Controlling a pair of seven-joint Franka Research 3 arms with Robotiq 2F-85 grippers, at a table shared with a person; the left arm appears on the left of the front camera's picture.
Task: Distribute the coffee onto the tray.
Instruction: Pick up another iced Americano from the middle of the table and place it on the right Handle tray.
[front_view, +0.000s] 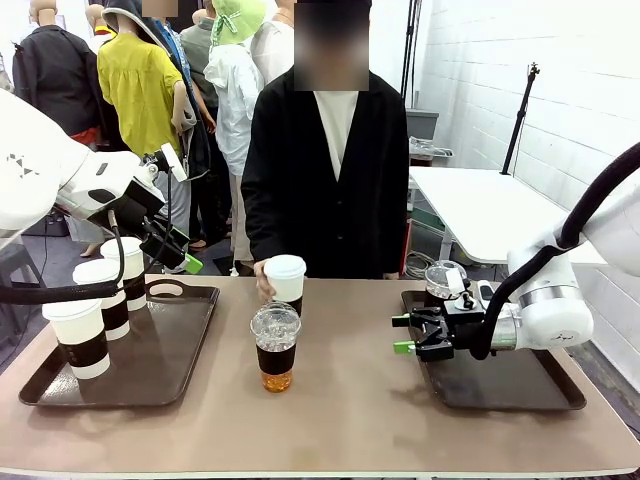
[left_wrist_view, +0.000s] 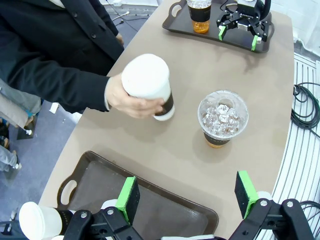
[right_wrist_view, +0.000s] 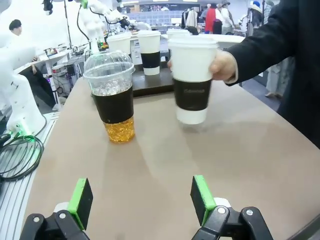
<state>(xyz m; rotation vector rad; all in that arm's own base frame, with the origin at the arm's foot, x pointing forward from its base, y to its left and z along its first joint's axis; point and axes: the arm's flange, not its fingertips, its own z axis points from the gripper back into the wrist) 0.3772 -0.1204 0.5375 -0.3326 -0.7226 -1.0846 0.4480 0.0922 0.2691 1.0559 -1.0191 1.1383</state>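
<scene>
A person (front_view: 330, 180) holds one white cup (front_view: 285, 277) at the middle of the surface (front_view: 350, 420). The iced cup (front_view: 275, 345) stands just beside it, at six o'clock. Both are likely full, with soft walls, so squeeze gently on the dark sleeve, never the lid. Your left hand (left_wrist_view: 187, 192) and right hand (right_wrist_view: 142, 200) are wide open, holding nothing. The left tray (front_view: 165, 345) sits at nine o'clock, the right tray (front_view: 500, 385) at three.
</scene>
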